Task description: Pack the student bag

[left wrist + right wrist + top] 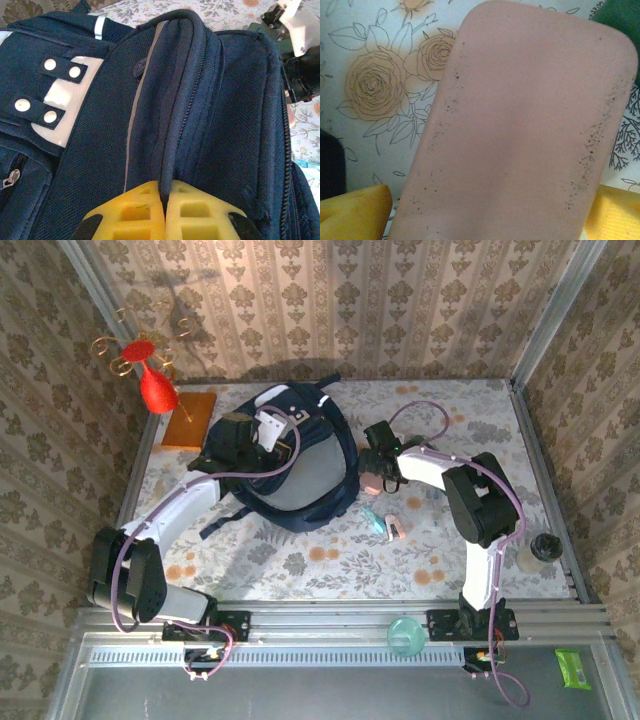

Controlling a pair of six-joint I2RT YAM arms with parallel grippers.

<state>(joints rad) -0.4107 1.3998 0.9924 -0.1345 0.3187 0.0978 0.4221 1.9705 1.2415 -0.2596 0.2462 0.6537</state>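
Jaws pinched on a fabric ridge of the student bag (325,455), the left gripper (165,200) sits atop it. Just right of the bag, the right gripper (487,210) straddles a pink slab (520,125), jaws wide.

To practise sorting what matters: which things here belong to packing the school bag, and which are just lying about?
In the job: backpack, pinched by the left hand; pink case, at the open right hand.
Lying about: red ornament, orange board, cup, green packet.
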